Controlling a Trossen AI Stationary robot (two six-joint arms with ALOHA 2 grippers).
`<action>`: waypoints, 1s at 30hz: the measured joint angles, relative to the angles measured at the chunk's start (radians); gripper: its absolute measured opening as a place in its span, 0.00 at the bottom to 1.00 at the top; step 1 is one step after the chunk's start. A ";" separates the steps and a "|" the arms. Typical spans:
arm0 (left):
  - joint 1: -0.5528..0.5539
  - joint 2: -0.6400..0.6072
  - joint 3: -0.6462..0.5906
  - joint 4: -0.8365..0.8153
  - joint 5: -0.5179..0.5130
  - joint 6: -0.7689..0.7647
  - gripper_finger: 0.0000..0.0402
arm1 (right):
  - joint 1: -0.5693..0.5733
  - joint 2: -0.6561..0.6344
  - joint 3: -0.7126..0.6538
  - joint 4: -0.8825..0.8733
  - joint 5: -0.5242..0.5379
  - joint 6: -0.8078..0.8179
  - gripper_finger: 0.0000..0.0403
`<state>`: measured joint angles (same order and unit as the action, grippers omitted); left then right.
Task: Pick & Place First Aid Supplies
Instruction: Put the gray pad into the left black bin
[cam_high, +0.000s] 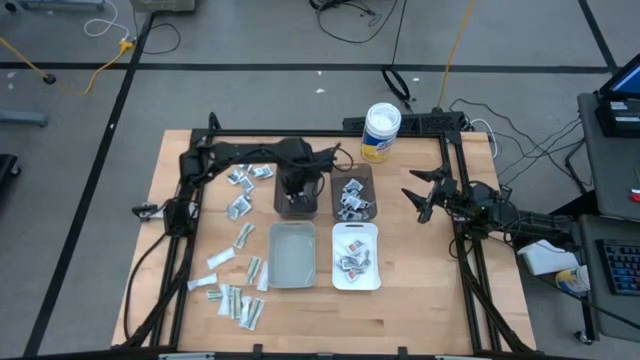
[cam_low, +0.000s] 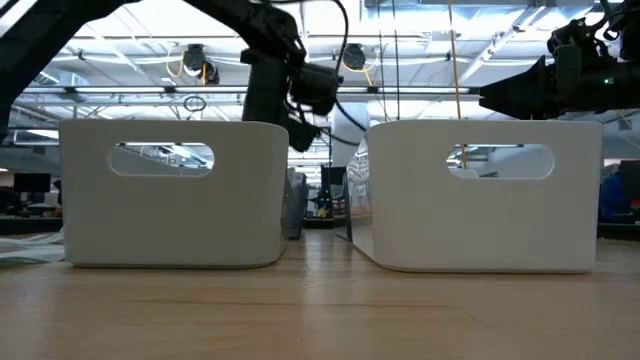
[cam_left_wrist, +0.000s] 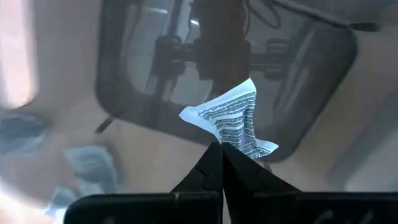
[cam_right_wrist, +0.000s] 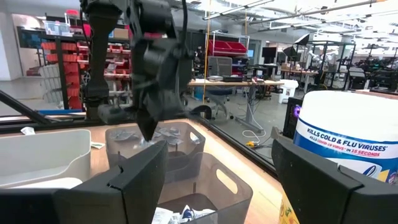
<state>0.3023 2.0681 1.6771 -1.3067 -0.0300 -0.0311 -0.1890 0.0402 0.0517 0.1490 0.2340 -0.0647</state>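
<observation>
Here the left pincer (cam_left_wrist: 221, 148) pinches a printed packet (cam_left_wrist: 233, 121) tight.

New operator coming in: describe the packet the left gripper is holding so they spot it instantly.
Find the four bins mid-table, then the dark bin at far left. Above it the left gripper pinches a white packet with black print, the only one off the table.

Robotics lab: red parts bins (cam_right_wrist: 65, 59) on racks, workbenches (cam_right_wrist: 230, 81), ceiling trusses.

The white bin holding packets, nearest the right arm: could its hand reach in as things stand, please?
Probably yes: the right hand waits open beside the white bin, whose open top is uncovered, while the left hand works at another bin.
</observation>
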 joint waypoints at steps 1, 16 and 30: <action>-0.002 0.007 -0.012 0.013 0.002 0.000 0.00 | 0.000 0.000 0.000 0.000 0.000 0.000 0.71; -0.005 0.007 -0.024 0.056 0.012 0.023 0.45 | 0.000 0.000 0.000 0.000 0.000 0.000 0.70; 0.030 -0.151 -0.018 0.023 0.036 -0.006 0.78 | 0.000 0.000 0.000 0.000 0.000 0.000 0.70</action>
<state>0.3328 1.9168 1.6592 -1.2834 0.0055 -0.0368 -0.1891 0.0402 0.0518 0.1495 0.2342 -0.0647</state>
